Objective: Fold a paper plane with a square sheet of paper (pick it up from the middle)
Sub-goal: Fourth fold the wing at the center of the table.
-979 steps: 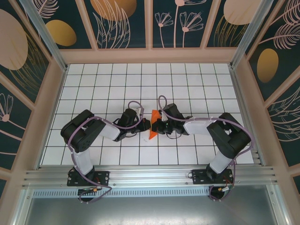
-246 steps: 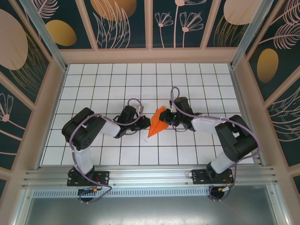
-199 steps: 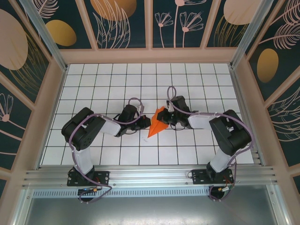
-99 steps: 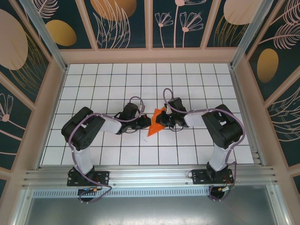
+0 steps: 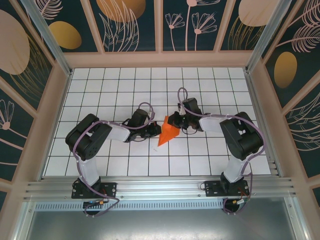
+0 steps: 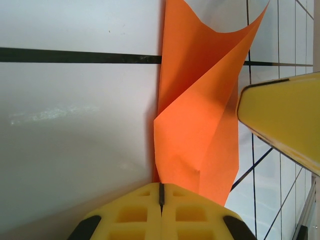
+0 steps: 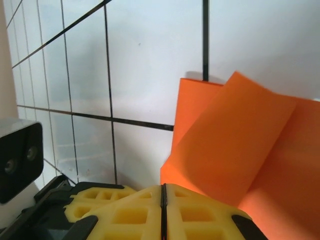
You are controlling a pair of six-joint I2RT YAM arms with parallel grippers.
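Orange and thin, creased into a narrow pointed wedge, the sheet of paper (image 5: 168, 132) lies between the two tools on the white tabletop with its black grid lines (image 5: 100, 90). Its sharp end points back toward the arm bases and its broad end points away from them. The left gripper (image 5: 157, 131), black-bodied with yellow fingers, comes at the sheet from its left side with its tips touching the paper's edge. The right gripper (image 5: 172, 120) meets the broad end from the opposite side, close to the left tool's tips.

In the left wrist view, the left gripper (image 6: 161, 192) has its two yellow honeycomb fingers pressed flat together, with only a thin dark seam between them. The paper (image 6: 200, 125) begins right at those tips and runs straight ahead of them and a little to their right. Its layers are splayed: one flap stands up in a curve and another is folded across on a diagonal crease. One yellow finger (image 6: 285, 125) of the other tool reaches in just beside the paper's right edge.

In the right wrist view, the right gripper (image 7: 163, 195) is likewise closed, its fingers flush. The paper (image 7: 240, 150) sits ahead and to the right of its tips in two overlapping layers, with the near corner touching the fingertips. Whether either tool has a layer nipped in its seam cannot be told.
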